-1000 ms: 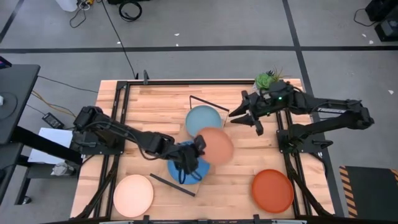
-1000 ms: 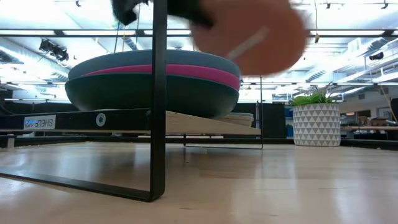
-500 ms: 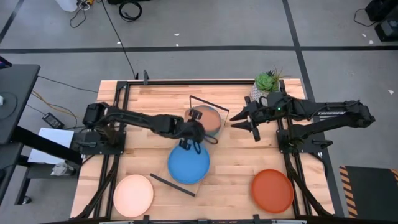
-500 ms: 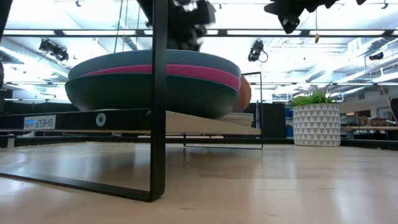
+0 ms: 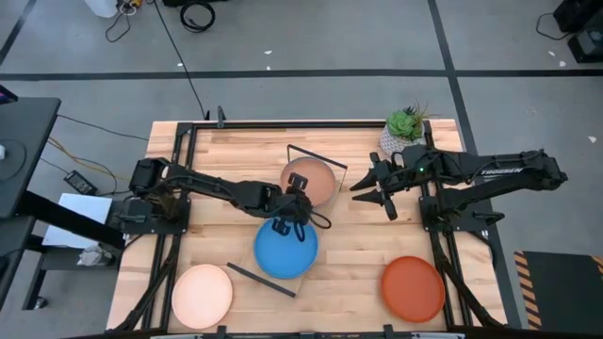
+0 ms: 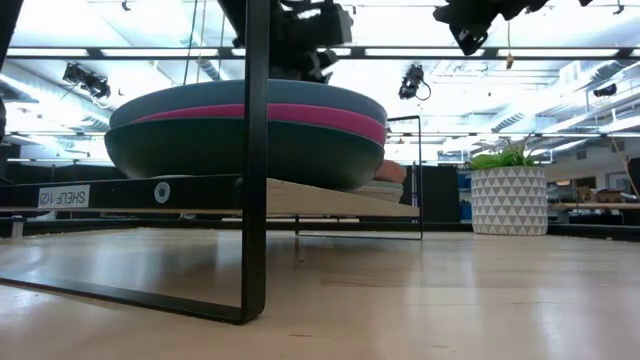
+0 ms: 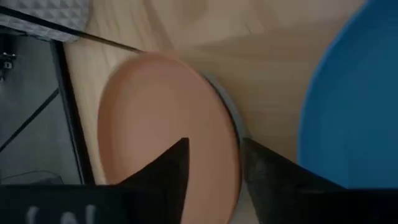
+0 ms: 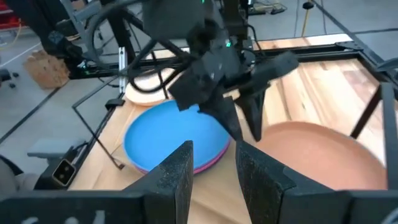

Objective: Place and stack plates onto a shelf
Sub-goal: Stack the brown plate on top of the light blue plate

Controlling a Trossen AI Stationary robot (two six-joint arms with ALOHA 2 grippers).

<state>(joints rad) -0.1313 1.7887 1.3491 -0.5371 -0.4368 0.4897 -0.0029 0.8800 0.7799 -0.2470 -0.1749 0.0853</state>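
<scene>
Plates are spread over the table at this point: nearest the front edge lie the pale cream plate (image 5: 202, 295) on the left and the orange-red plate (image 5: 413, 288) on the right, both flat on the slatted wood and well apart from the shelf (image 5: 300, 268). Between them, the near end of the shelf carries a stack topped by the bright blue plate (image 5: 285, 250), with a magenta rim showing under it in the right wrist view. Farther back, on the far end of the shelf, the tan plate (image 5: 308, 182) lies on top of another plate whose pale edge peeks out in the left wrist view; that one is probably the light blue one, though little of it shows.

The left gripper (image 5: 290, 209) hovers just beside the tan plate's near edge, its fingers (image 7: 163, 171) apart and holding nothing, so the step in hand looks like the release of the tan plate onto the far stack. The right gripper (image 5: 375, 184) hangs in the air off the tan plate's right side, fingers spread and empty, waiting.

Next, as I judge it, one arm must fetch a loose plate, the cream one suiting the left and the orange-red the right. That calls for a low approach to the rim and a level carry over the wire frame.
</scene>
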